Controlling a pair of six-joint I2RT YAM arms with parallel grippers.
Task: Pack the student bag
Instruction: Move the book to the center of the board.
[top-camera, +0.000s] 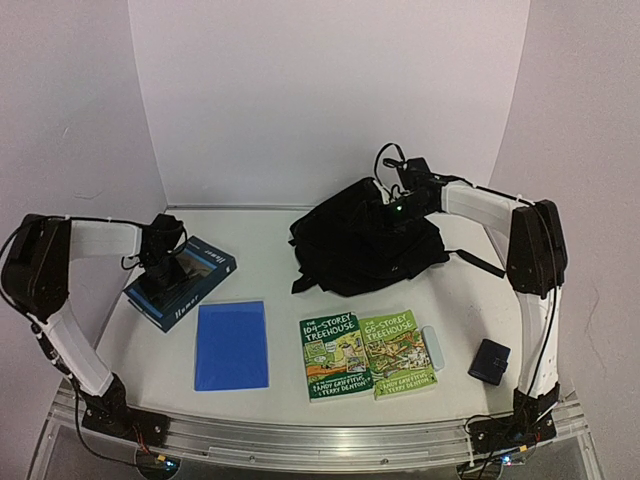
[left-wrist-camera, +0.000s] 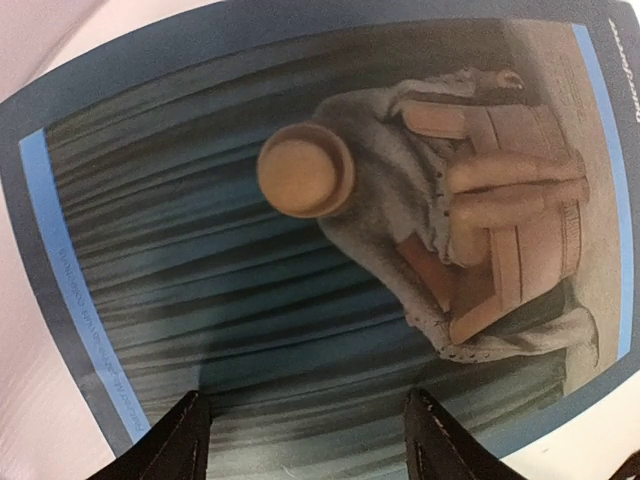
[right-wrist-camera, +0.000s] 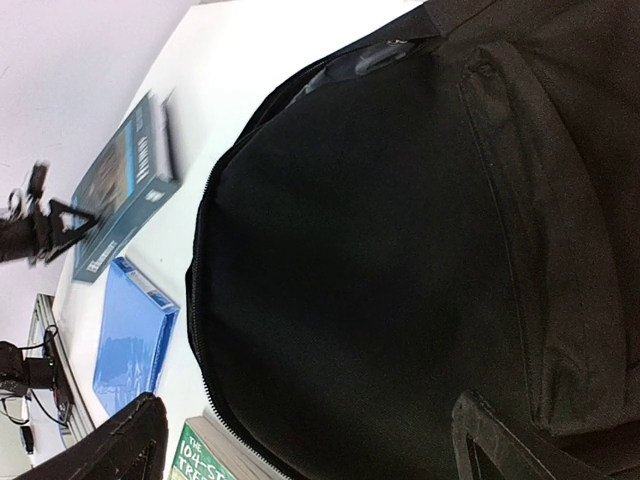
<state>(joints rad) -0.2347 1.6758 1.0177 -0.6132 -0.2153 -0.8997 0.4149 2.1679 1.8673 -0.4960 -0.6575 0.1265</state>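
The left gripper is held low over a dark-blue hardcover book. Its fingers are seen apart, with the book's cover spread beneath and between them, and no grip on the book can be made out. In the left wrist view, the cover picture of a figure in a round hat beside a wooden tub is seen just ahead of the fingertips. The book's near edge is found close to them. A blue folder is laid flat on the table, just to the right of this gripper and nearer the arm bases.

The right gripper is poised above the student bag, which is slumped directly under it at the back of the table. Its fingers are spread wide, and black fabric and part of a green book are seen between them. Whether the fabric is touched cannot be told. In the right wrist view a zip is seen curving along the bag's panel, beside the fingers.

Nearer the bases than this gripper, a green paperback and a second green paperback are laid side by side, touching. A pale slim case is set against the second one's right edge. A small dark-blue pouch is placed further right, apart from them.
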